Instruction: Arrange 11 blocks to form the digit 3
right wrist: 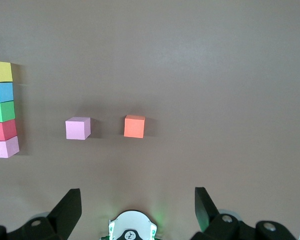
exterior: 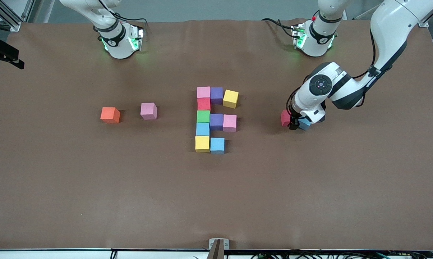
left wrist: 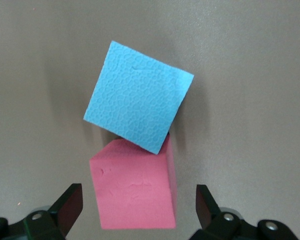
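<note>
The left claw (left wrist: 139,202) hangs spread wide and empty, straddling a red block (left wrist: 135,192) that touches a light blue block (left wrist: 137,110) at the left arm's end of the surface (exterior: 309,180). The right claw (right wrist: 137,205) waits, wide open and empty, high above its base. Ten blocks (exterior: 216,120) cluster mid-surface, a pink block (exterior: 148,110) at their nine o'clock.

front: high, facing robots | wrists: looking down (left closest)

even overhead light, soft shadows, sharp focus.
</note>
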